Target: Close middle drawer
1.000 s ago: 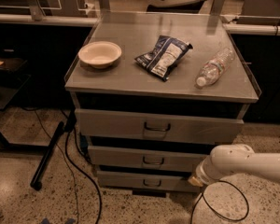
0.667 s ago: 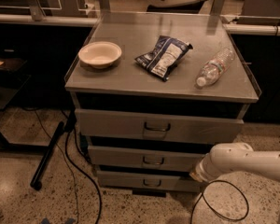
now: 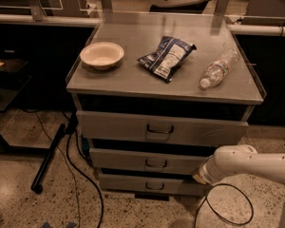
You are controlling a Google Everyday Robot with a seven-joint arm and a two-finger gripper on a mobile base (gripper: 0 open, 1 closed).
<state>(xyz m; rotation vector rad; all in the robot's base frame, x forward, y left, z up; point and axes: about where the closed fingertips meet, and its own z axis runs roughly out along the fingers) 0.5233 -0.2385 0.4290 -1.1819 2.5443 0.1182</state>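
The grey cabinet has three drawer fronts. The top drawer (image 3: 133, 127) is tall with a bigger handle. The middle drawer (image 3: 128, 160) is low with a small dark wire handle (image 3: 156, 164) at its centre. The lowest drawer front (image 3: 133, 184) sits below it. My white arm (image 3: 247, 163) comes in from the right. My gripper (image 3: 199, 175) is at the arm's end, by the right end of the middle drawer front, and the fingers are hidden.
On the cabinet top (image 3: 133, 75) lie a cream bowl (image 3: 102, 54), a dark chip bag (image 3: 166, 57) and a clear plastic bottle (image 3: 218, 68). Black cables (image 3: 76, 175) and a dark pole (image 3: 47, 160) lie on the speckled floor at left. A cable loop (image 3: 228, 205) lies below the arm.
My arm has shifted slightly left, toward the right end of the middle drawer front. The drawers look much the same.
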